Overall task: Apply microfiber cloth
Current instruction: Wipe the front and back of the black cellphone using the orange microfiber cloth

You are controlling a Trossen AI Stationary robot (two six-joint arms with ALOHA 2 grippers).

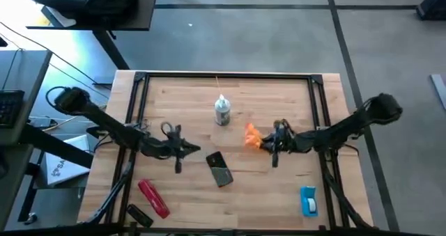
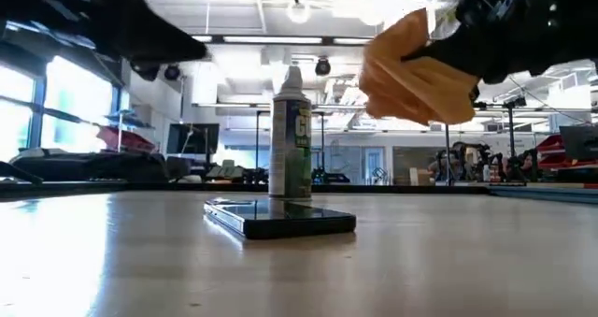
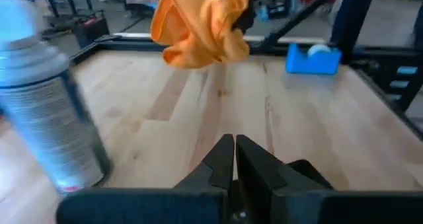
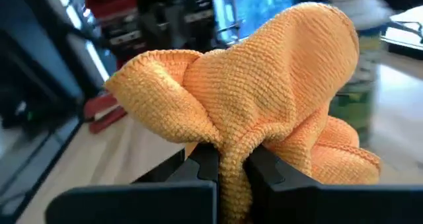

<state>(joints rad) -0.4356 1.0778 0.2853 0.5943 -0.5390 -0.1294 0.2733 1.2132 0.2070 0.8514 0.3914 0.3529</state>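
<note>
The right gripper (image 1: 268, 144) is clamped on the microfiber cloth (image 1: 251, 137), its fingers pinching a gathered fold so the orange fabric bunches out ahead of them. The low view shows the cloth hanging clear above the tabletop (image 1: 279, 187), near the middle of the table and toward the right edge from the phone (image 1: 219, 168). The left gripper (image 1: 182, 151) waits toward the left edge with its fingers pressed together on nothing.

The pinch takes only a narrow fold, so the cloth could probably slip free once it drags across the phone's glass. The phone lies loose and flat; a hard sideways wipe may well push it along the table rather than clean it. The spray bottle (image 1: 221, 111) stands upright just behind the phone, toward the far edge, and a wide sweep of the arm could tip it over.
</note>
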